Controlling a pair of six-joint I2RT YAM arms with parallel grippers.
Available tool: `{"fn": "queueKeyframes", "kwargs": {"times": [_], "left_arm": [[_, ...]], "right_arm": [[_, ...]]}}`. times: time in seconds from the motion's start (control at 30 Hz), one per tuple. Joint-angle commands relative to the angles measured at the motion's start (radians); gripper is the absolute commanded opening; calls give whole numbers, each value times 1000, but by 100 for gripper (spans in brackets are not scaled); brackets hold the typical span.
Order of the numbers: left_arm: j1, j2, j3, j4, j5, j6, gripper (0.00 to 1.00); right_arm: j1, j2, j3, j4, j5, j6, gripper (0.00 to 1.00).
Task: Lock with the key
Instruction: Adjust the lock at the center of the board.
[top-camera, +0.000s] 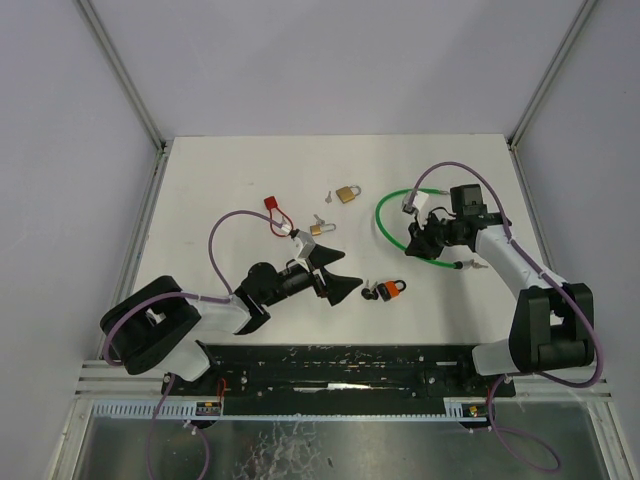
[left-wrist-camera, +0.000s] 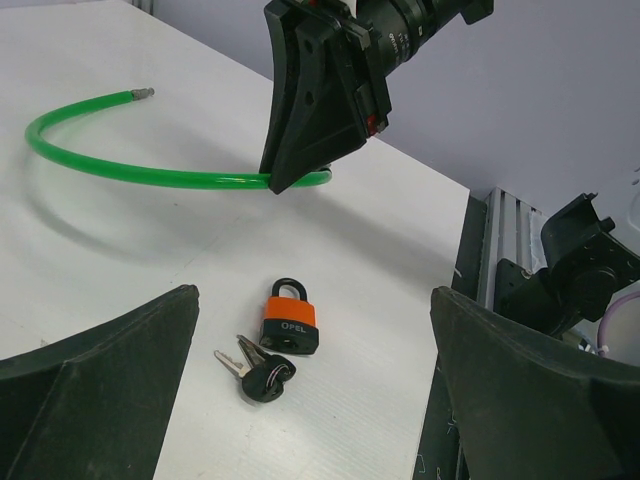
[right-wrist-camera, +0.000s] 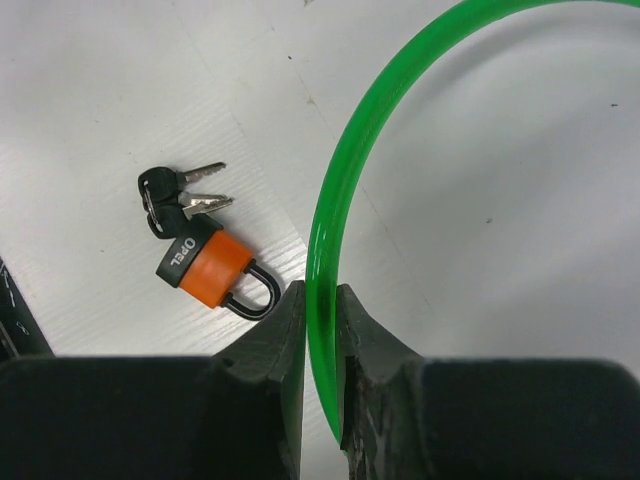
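Note:
An orange padlock (top-camera: 397, 290) with a black shackle lies on the white table, with a bunch of black-headed keys (top-camera: 372, 293) touching its base. My left gripper (top-camera: 345, 266) is open just left of them. In the left wrist view the padlock (left-wrist-camera: 290, 325) and keys (left-wrist-camera: 258, 372) lie between and just beyond my wide-spread left gripper (left-wrist-camera: 312, 296). My right gripper (right-wrist-camera: 321, 290) is shut on a green cable (right-wrist-camera: 340, 160), with both jaws pressed against it. From above, this gripper (top-camera: 415, 240) holds the lower left part of the cable's arc (top-camera: 379, 218).
Two brass padlocks (top-camera: 347, 194) (top-camera: 322, 230) and a red lock (top-camera: 272, 205) lie towards the middle back of the table. The green cable's metal tip (top-camera: 462, 265) rests beside the right arm. A black rail (top-camera: 340, 365) runs along the near edge.

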Motion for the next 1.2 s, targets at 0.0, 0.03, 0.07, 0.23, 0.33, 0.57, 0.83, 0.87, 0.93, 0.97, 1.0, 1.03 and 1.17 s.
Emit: {"fn": "queueKeyframes", "kwargs": {"times": [0.0, 0.03, 0.07, 0.23, 0.33, 0.57, 0.83, 0.87, 0.93, 0.97, 1.0, 1.03, 1.17], "left_arm": [[5, 2, 17, 21, -29, -7, 97], [5, 0, 17, 19, -31, -8, 97], [5, -1, 18, 15, -35, -8, 97], [7, -4, 36, -23, -64, -15, 97], [8, -11, 35, -32, -73, -21, 97], [30, -11, 49, -79, -80, -85, 97], [48, -36, 28, -75, -109, -111, 97], [49, -36, 29, -76, -111, -112, 97], [50, -31, 32, -82, -112, -115, 97], [51, -31, 33, -84, -112, -115, 97], [51, -31, 33, -86, -112, -116, 97], [51, -34, 29, -85, -113, -116, 96], [55, -42, 17, -73, -120, -118, 96]], "right_arm": [[-2, 10, 27, 46, -76, 47, 0], [-2, 21, 31, 49, -76, 48, 0], [-2, 32, 33, 51, -78, 50, 0], [-2, 48, 48, 61, -103, 71, 0], [-2, 46, 46, 72, -108, 76, 0], [-2, 29, 38, 122, -121, 108, 0], [-3, 36, 62, 114, -180, 126, 0], [-3, 41, 63, 112, -189, 125, 0], [-2, 50, 64, 110, -196, 127, 0], [-2, 54, 62, 110, -191, 127, 0], [-2, 58, 61, 111, -182, 125, 0], [-2, 61, 58, 118, -167, 124, 0], [-3, 92, 42, 132, -86, 117, 0]]}}
